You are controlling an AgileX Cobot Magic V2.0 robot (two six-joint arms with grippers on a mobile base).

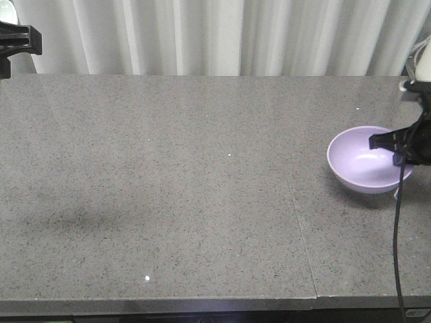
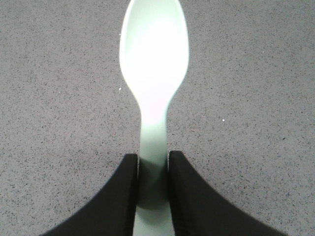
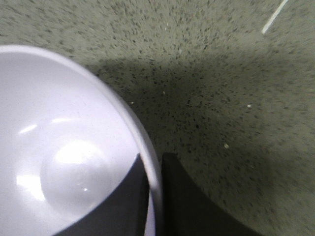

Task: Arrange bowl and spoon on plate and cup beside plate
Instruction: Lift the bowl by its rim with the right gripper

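The lavender bowl [image 1: 363,161] is at the right of the grey table. My right gripper [image 1: 397,147] is shut on its right rim. In the right wrist view one finger [image 3: 123,196] is inside the bowl [image 3: 64,147] and the other is outside, with the right gripper [image 3: 153,164] pinching the rim. Whether the bowl rests on the table or hangs just above it is unclear. The pale mint spoon [image 2: 153,59] points away from my left gripper [image 2: 153,164], which is shut on its handle above the tabletop. The left gripper [image 1: 19,39] shows only at the far left edge. Plate and cup are out of view.
A white curtain [image 1: 215,33] hangs behind the grey speckled table [image 1: 168,202]. A seam [image 1: 303,229] runs front to back through the tabletop. A black cable [image 1: 399,235] hangs from the right arm past the table's front edge.
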